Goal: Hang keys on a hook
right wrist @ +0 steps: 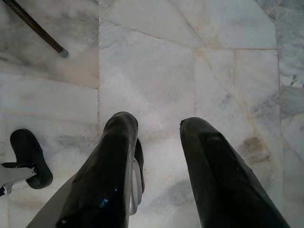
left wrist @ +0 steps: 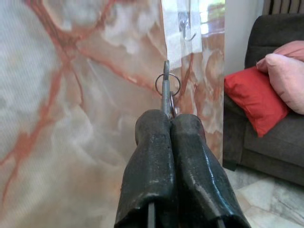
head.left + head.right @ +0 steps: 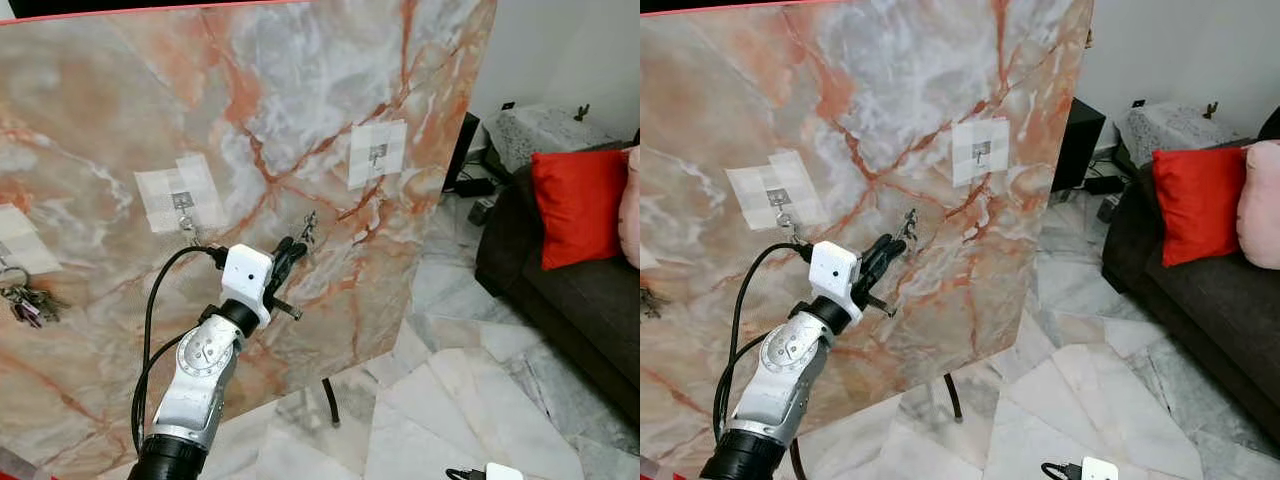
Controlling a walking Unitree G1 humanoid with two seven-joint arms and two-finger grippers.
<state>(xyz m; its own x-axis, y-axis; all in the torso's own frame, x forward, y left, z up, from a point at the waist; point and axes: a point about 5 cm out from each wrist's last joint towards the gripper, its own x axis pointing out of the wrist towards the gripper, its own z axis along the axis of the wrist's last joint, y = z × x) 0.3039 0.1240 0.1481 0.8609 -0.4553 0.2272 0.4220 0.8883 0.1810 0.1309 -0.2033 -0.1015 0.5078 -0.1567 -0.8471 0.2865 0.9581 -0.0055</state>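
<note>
Holding a key (image 2: 166,92) with its ring, the left gripper (image 3: 288,262) has its two black fingers pressed tight together on it, up against the marble board (image 3: 120,110). The key sits below the right-hand hook (image 3: 378,154) and beside the middle hook (image 3: 183,203). Another bunch of keys (image 3: 28,301) hangs far left. The right gripper (image 1: 156,126) hangs over the floor tiles (image 1: 228,61), fingers apart.

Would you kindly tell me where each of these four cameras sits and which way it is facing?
Left eye view: head camera, facing the marble board and its hooks; left arm raised.
Right eye view: same head, same scene; left gripper near the board.
Left wrist view: along the left gripper's shut fingers holding the keys, toward a hook.
Right wrist view: down at the floor past the open right gripper.
Shared: red cushion.
</note>
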